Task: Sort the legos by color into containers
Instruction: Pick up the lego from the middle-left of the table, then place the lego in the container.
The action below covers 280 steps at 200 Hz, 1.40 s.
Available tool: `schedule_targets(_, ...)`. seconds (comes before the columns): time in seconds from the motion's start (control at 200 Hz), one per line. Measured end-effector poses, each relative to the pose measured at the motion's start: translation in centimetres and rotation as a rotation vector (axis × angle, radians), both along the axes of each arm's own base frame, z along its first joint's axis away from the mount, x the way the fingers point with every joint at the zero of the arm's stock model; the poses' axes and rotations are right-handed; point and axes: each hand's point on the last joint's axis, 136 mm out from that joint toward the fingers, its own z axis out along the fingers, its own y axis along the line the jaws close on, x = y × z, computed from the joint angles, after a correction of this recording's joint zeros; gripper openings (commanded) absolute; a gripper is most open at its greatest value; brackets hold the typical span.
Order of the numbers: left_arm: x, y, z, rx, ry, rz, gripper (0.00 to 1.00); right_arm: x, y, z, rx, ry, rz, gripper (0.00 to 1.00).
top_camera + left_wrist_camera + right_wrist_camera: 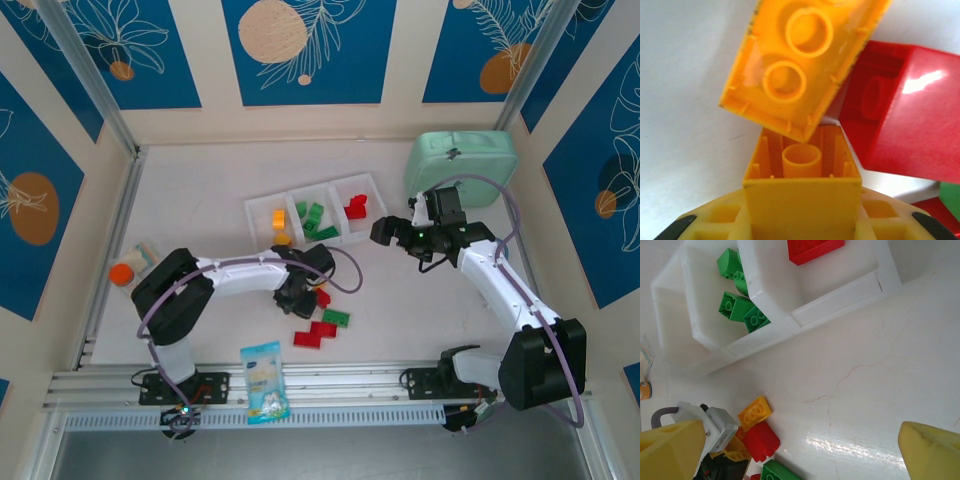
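The legos (313, 335) are coloured red, green and yellow-orange, and the tray (260, 212) is coloured white. The case (462, 168) is coloured mint green, and the packet (264, 385) is coloured blue and white. The walls (345, 65) are painted blue, with thin pale leaf lines and round orange and cream spots drawn on them.

Top camera looks down from behind the arms over the whole table (400, 300). Left wrist camera is pressed close on the yellow brick (802, 195) at its fingers (880, 220). Right wrist camera, higher, shares tray (835, 302) and left gripper (300, 297) with top.
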Motion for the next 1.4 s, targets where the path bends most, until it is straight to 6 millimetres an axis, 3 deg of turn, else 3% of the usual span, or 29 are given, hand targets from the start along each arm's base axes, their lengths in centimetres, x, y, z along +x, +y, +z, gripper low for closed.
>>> schedule_targets(0.14,0.3,1.6,1.6,-0.010,-0.066,0.032,0.12,0.1,-0.1,-0.1,0.002,-0.011,-0.013,0.99)
schedule_targets(0.315,2.5,2.6,7.0,-0.096,-0.231,0.105,0.06,-0.2,-0.3,0.1,0.009,-0.027,-0.028,0.99)
schedule_targets(0.56,8.8,7.7,10.3,-0.091,-0.316,0.338,0.04,0.1,-0.5,0.5,0.016,-0.045,-0.037,0.99)
schedule_targets(0.715,12.5,8.3,11.8,-0.100,-0.350,0.363,0.04,0.1,-0.9,0.1,0.013,-0.035,-0.047,0.99)
schedule_targets(0.935,17.0,7.3,11.3,-0.088,-0.346,0.351,0.04,0.2,-1.6,0.0,0.012,-0.036,-0.063,0.99)
schedule_targets(1.401,22.7,7.2,7.3,0.014,-0.323,0.399,0.06,0.2,-1.9,0.2,0.039,-0.040,-0.036,0.99)
